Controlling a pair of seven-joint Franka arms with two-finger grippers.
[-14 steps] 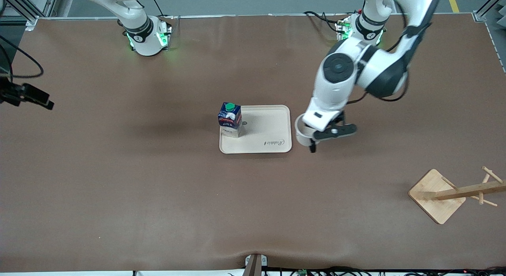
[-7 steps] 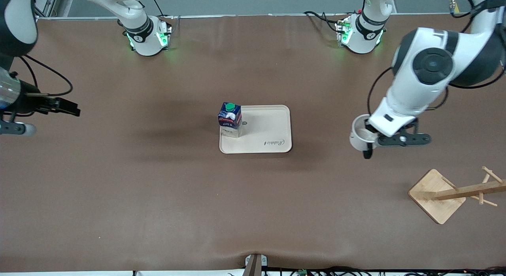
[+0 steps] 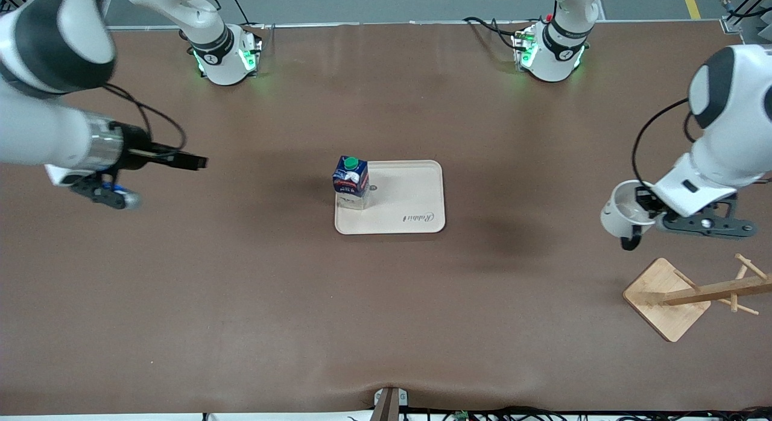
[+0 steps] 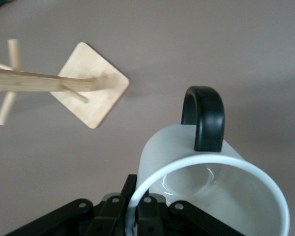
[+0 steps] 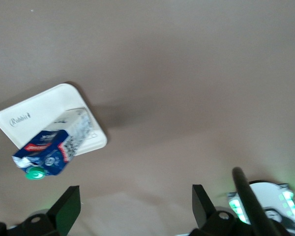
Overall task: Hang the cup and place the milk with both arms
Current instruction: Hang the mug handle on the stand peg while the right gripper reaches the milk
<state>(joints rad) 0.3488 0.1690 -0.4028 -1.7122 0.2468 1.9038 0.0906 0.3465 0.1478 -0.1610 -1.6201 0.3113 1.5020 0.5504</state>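
The cup (image 3: 621,215) is a white mug with a black handle (image 4: 204,118); its smiley face is hidden. My left gripper (image 3: 646,215) is shut on the cup's rim (image 4: 152,179) and holds it in the air beside the wooden rack (image 3: 666,297), over the table toward the left arm's end. The milk (image 3: 351,181) stands upright on a corner of the beige tray (image 3: 410,195) at mid-table. My right gripper (image 3: 192,163) is open and empty, up over the table toward the right arm's end. In the right wrist view its fingers (image 5: 69,206) frame bare table, with the milk (image 5: 51,147) farther off.
The rack has a square wooden base (image 4: 93,86) and an upright post with pegs (image 3: 739,285), nearer the front camera than the cup. The arms' green-lit bases (image 3: 226,56) stand along the table's back edge. Brown tabletop surrounds the tray.
My left arm has carried the cup from beside the tray toward the rack at the left arm's end. My right arm has swung in over the table toward the tray.
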